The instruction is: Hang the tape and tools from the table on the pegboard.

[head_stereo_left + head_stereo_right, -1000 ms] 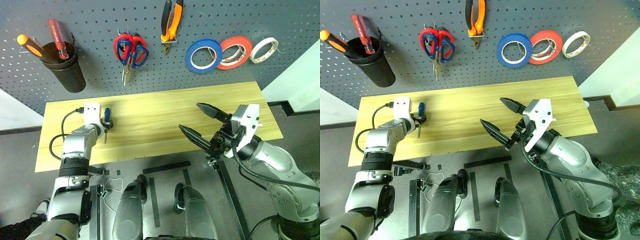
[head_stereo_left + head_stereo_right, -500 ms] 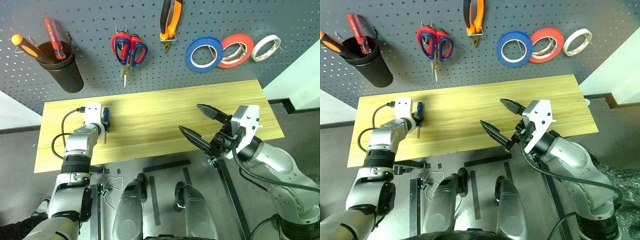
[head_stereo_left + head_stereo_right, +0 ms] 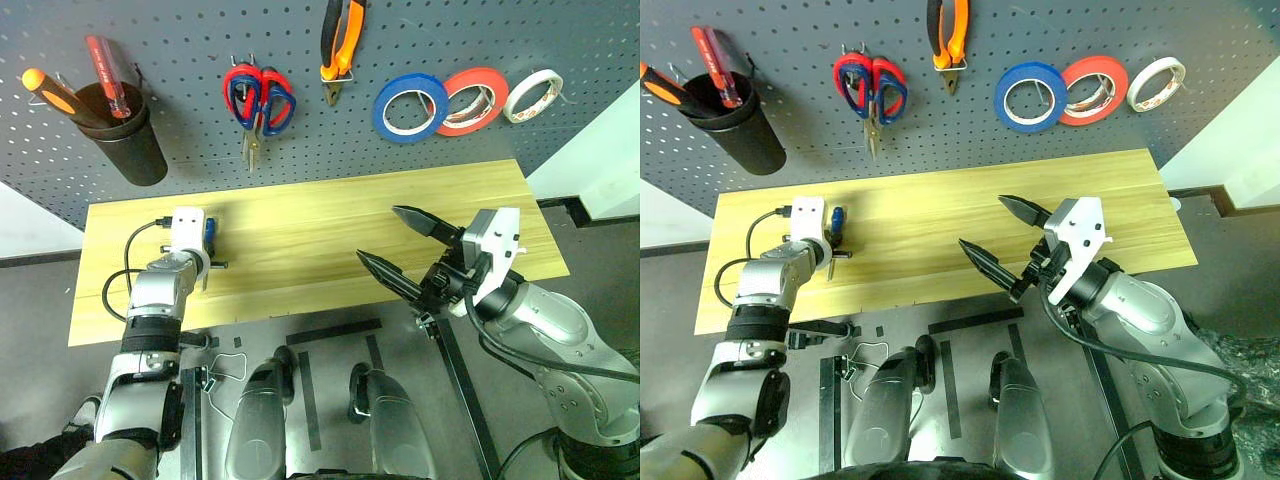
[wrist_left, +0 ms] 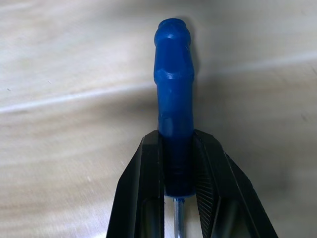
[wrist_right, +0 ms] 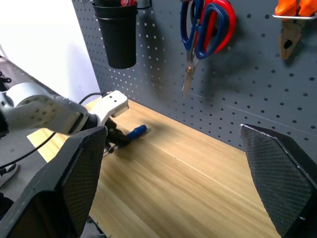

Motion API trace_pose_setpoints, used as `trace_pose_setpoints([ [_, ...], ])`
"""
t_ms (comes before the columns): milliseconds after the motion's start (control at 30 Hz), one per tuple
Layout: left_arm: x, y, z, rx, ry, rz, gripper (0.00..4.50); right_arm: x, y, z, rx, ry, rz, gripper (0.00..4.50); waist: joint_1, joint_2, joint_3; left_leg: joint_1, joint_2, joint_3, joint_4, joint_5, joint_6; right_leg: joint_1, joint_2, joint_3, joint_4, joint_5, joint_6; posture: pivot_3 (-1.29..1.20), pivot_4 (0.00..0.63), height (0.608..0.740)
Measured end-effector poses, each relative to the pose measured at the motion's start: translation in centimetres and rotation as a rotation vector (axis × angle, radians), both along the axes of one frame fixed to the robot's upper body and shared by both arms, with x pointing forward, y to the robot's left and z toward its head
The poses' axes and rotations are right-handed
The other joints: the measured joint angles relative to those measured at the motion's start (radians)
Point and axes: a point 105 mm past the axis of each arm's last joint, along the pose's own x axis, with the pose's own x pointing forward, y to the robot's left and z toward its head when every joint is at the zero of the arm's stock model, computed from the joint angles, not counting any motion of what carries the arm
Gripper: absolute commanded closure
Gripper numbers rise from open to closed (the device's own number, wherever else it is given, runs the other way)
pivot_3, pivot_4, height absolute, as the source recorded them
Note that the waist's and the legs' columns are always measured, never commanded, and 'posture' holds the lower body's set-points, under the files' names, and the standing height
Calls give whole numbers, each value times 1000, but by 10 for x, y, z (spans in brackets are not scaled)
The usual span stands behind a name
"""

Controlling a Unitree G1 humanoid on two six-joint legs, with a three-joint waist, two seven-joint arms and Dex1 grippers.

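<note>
Head views first: we see the left end effector at the table's left end, closed on the blue-handled screwdriver, which lies on the wood with its shaft pointing toward the table's front edge. The right end effector hangs above the table's front edge, jaws spread wide, empty. On the pegboard we note the pliers, blue tape, red-orange roll, white roll, scissors and a black cup.

Left wrist view: both fingers pinch the blue handle near its shaft end, tabletop behind.

Right wrist view: wide-apart pads frame the table, with the screwdriver held low by the left end effector.
</note>
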Motion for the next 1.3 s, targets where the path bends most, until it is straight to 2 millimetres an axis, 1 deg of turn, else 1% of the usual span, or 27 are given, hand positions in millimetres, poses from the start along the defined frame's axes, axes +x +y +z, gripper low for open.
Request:
trace_pose_setpoints([
  [67, -5, -8, 0, -3, -7, -19, 4060, 0, 0, 1, 3, -8, 2, 0, 1, 0, 0, 0, 0, 0, 0, 0, 0, 0, 0, 0, 0, 0, 0, 25, 333, 717],
  [100, -9, -13, 2, -7, -17, -28, 4060, 1, -1, 1, 3, -14, 1, 0, 0, -1, -1, 0, 0, 0, 0, 0, 0, 0, 0, 0, 0, 0, 0, 25, 333, 717],
  [133, -12, -19, 5, -9, -33, -41, 4060, 3, -1, 2, 3, -20, -4, 0, 0, -1, -1, 0, 0, 0, 0, -1, -1, 1, 0, 0, 0, 0, 1, 36, 311, 717],
  [300, -31, -52, 11, 37, -78, -158, 4060, 14, -3, 4, 3, -60, -18, 0, 1, -2, -4, 0, -1, 0, 0, 0, -2, 1, 1, -1, 0, 1, 2, 60, 263, 717],
  [367, -37, -70, 16, 62, -106, -226, 4060, 18, -3, 5, 3, -78, -22, 0, 2, -2, -6, 0, -1, 0, 0, 0, -3, 1, 2, -1, 0, 2, 3, 67, 243, 717],
  [433, -39, -84, 25, 92, -157, -289, 4060, 21, -2, 7, 9, -96, -21, 0, 3, -3, -10, -1, -1, 0, 0, 0, -3, 1, 3, -1, 0, 2, 3, 68, 237, 717],
  [467, -40, -89, 30, 109, -189, -318, 4060, 21, -2, 7, 13, -103, -18, 0, 3, -3, -13, -1, -1, 0, 0, 0, -4, 1, 3, -1, 0, 2, 3, 74, 221, 717],
  [567, -42, -106, 52, 137, -327, -399, 4060, 24, -1, 6, 8, -115, -16, 0, 2, -3, -26, -1, -2, 1, 0, 0, -3, 0, 3, -1, 0, 2, 4, 82, 197, 717],
  [600, -44, -113, 62, 150, -392, -435, 4060, 25, -2, 7, 7, -123, -14, 0, 2, -3, -30, -1, -2, 1, 0, 0, -4, 0, 3, -1, -1, 2, 4, 89, 174, 717],
  [667, -47, -120, 75, 170, -494, -477, 4060, 26, -1, 7, 6, -134, -3, 0, 3, -2, -50, -1, -3, 1, 0, 0, -4, 0, 3, -1, -1, 2, 4, 91, 151, 717],
  [833, -58, -116, 96, 235, -711, -489, 4060, 31, -4, 12, 5, -173, 11, 0, 2, -1, -94, 0, -3, 3, 0, 0, -4, 1, 6, -2, -1, 3, 3, 93, 116, 717],
  [900, -61, -112, 110, 261, -820, -466, 4060, 34, -5, 14, 1, -191, 12, 0, 3, -1, -108, 0, -3, 3, 1, 0, -5, 2, 6, -2, -1, 4, 2, 93, 113, 717],
  [967, -66, -107, 129, 290, -952, -433, 4060, 35, -6, 16, -4, -203, 13, 0, 4, -1, -120, 0, -3, 3, 1, 0, -5, 3, 6, -2, -3, 5, 0, 95, 105, 717],
  [1033, -67, -101, 145, 328, -1058, -388, 4060, 36, -7, 16, -5, -208, 16, 0, 5, -1, -132, 0, -3, 3, 1, 0, -5, 3, 6, -2, -3, 5, 0, 96, 102, 717],
  [1133, -62, -89, 175, 386, -1210, -292, 4060, 37, -8, 17, -8, -219, 22, 0, 7, -1, -145, 1, -3, 3, 2, 0, -5, 5, 6, -3, -3, 5, 1, 92, 109, 717],
  [1300, -45, -72, 216, 445, -1363, -176, 4060, 36, -7, 17, -13, -222, 34, 0, 8, -2, -147, 2, -3, 2, 3, 2, -2, 5, 7, -3, -2, 6, 2, 83, 129, 717],
])
